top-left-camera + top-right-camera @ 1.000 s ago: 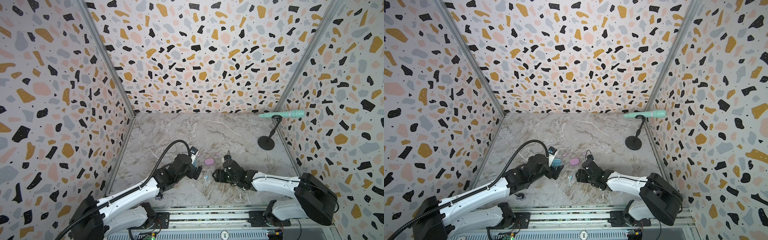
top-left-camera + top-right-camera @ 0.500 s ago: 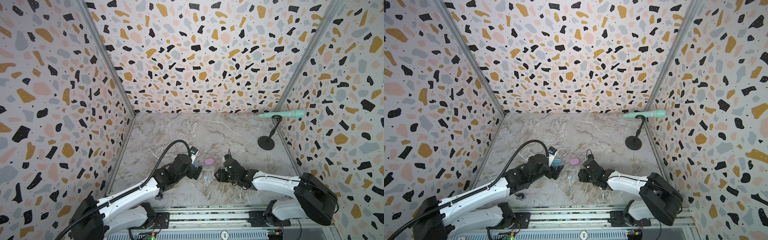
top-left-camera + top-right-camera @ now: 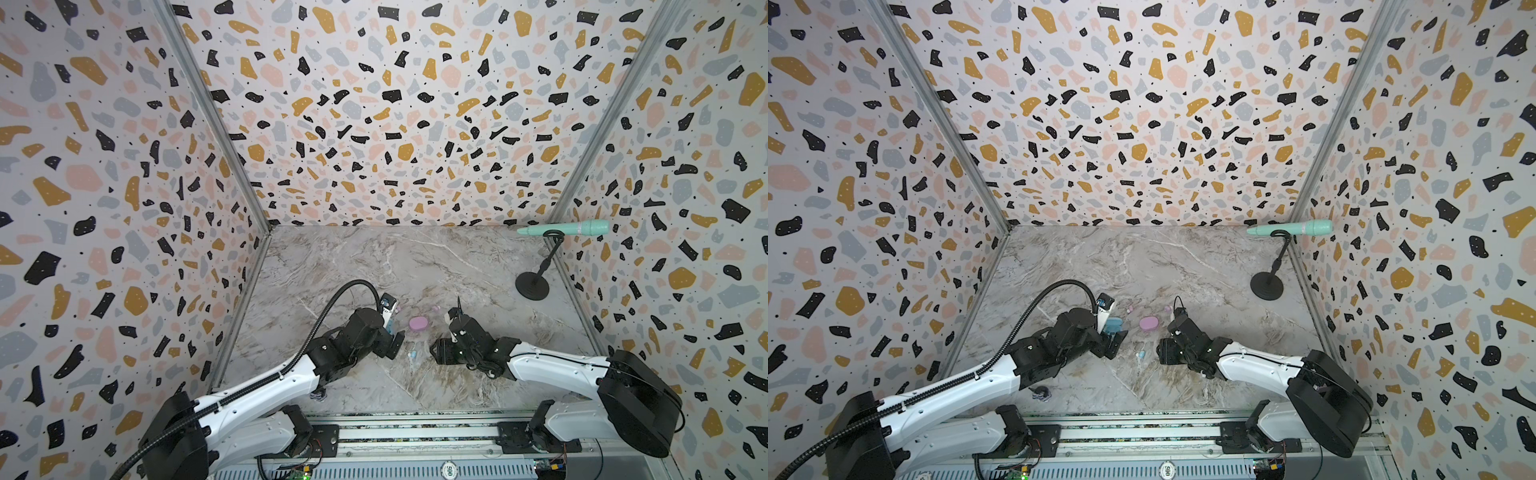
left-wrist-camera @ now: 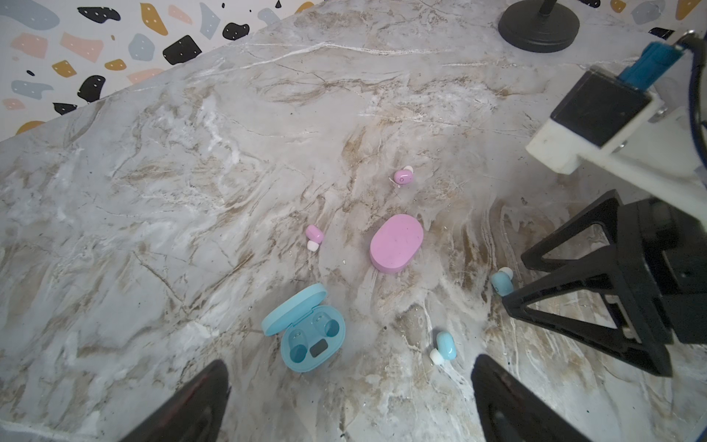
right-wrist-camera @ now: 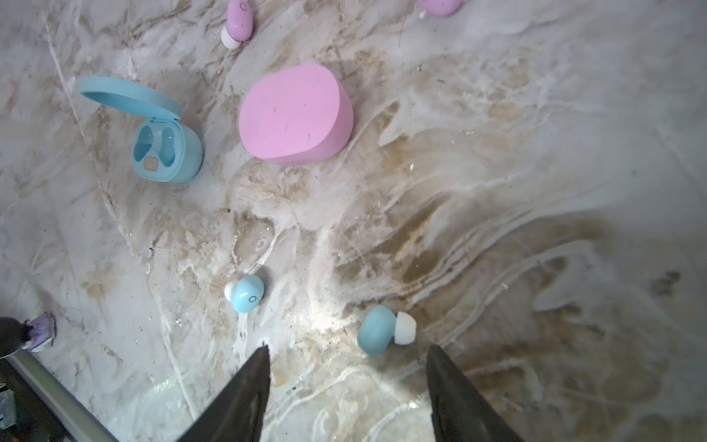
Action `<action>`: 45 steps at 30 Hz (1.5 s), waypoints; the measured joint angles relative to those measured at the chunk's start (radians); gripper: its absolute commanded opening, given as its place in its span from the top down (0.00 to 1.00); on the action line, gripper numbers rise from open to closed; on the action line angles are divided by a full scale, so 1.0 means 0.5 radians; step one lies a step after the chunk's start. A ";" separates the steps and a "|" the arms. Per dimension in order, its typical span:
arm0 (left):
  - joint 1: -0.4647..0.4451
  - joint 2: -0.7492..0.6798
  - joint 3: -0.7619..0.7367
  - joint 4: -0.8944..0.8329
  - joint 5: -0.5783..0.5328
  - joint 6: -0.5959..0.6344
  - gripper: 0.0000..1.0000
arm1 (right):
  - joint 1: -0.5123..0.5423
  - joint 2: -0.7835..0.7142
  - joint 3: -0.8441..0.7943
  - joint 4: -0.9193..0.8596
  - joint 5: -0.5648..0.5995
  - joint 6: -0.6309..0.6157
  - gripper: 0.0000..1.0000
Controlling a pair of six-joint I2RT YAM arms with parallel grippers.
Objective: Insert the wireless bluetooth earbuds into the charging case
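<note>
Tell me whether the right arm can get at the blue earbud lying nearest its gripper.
Probably yes. The right gripper is open, and the blue earbud lies just ahead of its jaws, off toward one of them. Nothing sits between them; a slight shift should centre it.

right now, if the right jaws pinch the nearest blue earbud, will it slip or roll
The blue earbud looks smooth and rounded, so it may squirt out of an off-centre pinch. It lies loose on the marble table, so a nudge could roll it. Dwarfed by the pink case, it's likely light.
</note>
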 measured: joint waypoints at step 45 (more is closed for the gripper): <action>0.000 0.028 0.000 -0.002 0.037 0.002 0.00 | -0.032 0.094 -0.076 0.188 -0.310 -0.074 0.33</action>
